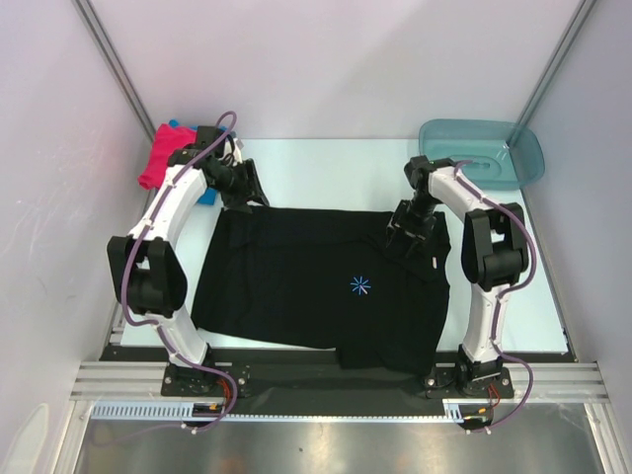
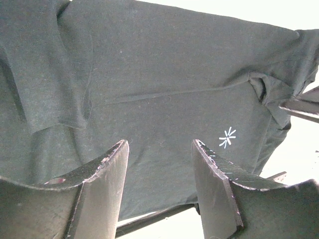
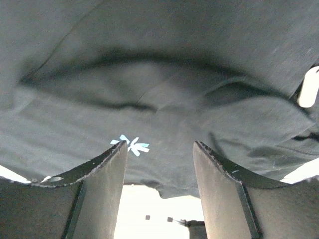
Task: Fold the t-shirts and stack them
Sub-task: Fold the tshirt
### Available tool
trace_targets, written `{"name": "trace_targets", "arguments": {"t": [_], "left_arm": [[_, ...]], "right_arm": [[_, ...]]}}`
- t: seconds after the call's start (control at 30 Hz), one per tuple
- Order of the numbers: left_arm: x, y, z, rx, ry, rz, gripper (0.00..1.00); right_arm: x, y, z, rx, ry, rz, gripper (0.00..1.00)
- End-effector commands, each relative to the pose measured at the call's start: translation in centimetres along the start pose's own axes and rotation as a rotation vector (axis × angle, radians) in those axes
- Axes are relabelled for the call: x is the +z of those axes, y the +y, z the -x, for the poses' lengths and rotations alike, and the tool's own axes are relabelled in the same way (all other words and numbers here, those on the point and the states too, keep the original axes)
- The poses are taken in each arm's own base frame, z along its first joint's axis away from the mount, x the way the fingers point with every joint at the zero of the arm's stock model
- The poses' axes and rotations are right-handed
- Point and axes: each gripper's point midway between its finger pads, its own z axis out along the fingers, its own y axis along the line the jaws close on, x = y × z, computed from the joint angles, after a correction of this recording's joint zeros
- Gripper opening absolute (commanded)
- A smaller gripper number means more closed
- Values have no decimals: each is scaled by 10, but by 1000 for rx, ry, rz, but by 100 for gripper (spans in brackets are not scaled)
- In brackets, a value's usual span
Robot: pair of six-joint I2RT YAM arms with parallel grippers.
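Black t-shirt (image 1: 296,286) spread across the bench (image 1: 336,168), starburst print (image 1: 360,286) facing up.
Your left fingers (image 2: 99,184) hover at its far-left corner and your right fingers (image 3: 219,189) over its far-right part. Both pairs are parted, gripping nothing. A pink shirt (image 1: 158,153) lies beyond the left arm.

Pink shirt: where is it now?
In the top view, the pink shirt sits at the table's far left corner, just beyond the left arm.
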Motion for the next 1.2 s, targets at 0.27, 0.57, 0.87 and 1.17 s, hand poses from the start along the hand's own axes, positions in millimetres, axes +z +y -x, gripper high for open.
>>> {"name": "trace_targets", "arguments": {"t": [0.27,0.57,0.87,1.17], "left_arm": [[-16,-14,2,30,-46,-44,60],[-13,-13,-2,25,-30,-53,60],[-11,-12,-5,23,-22,-50,60],[-8,-11,-8,16,-13,-58,60]], "right_arm": [[17,-14,47,87,-160,-137,62],[29,-22,65,107,-196,-165,47],[14,-12,57,71,-226,-75,0],[-35,3,3,-36,-168,10,0]]}}
